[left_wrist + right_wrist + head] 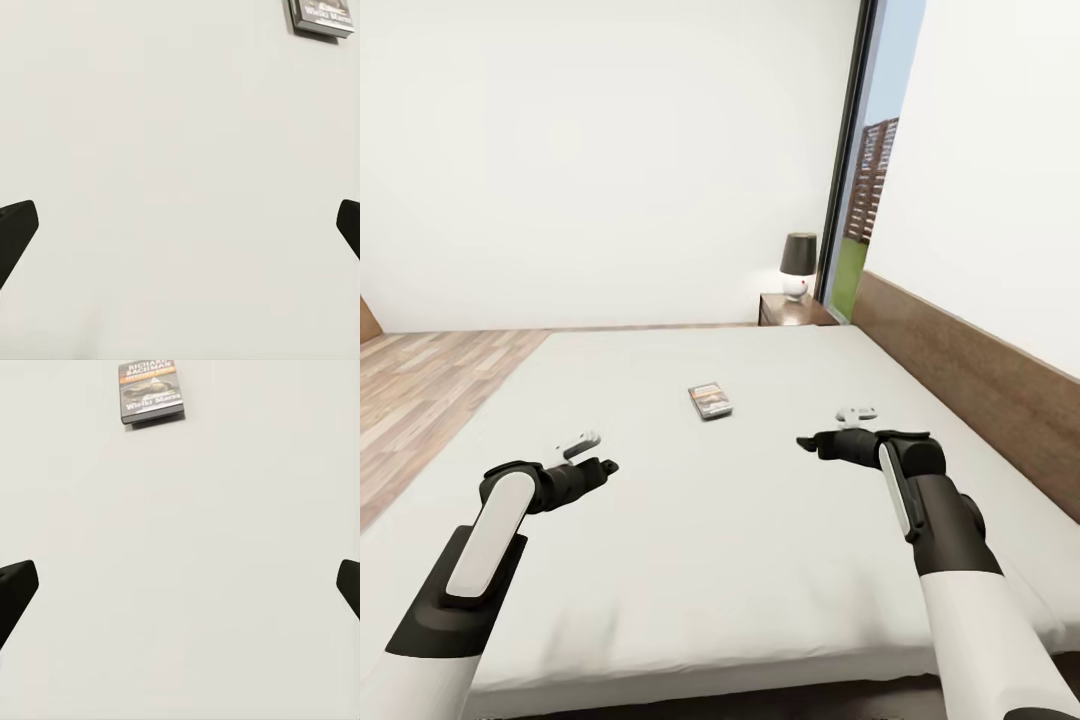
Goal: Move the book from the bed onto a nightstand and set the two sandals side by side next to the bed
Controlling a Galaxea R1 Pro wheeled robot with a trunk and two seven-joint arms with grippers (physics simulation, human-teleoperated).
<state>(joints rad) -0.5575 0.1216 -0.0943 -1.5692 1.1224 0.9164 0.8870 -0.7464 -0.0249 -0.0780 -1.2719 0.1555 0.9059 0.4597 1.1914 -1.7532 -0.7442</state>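
Off-white flat bed (760, 560), thin rectangular book (710, 401) lying; both hands (598, 467) (807, 443) spread wide, empty.

Matt off-white cloth bed (780, 560), wood-plank floor (430, 390), glossy paperback book (710, 401)

Off-white flat mattress bed (760, 560); small dark paperback book (151, 391), white lettering, orange band, greyish picture; brown wood-plank floor (420, 390); black-shaded lamp (798, 255).

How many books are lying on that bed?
1. The book lies flat on the bed, about midway across, ahead of both grippers. Nothing seems to hide another.
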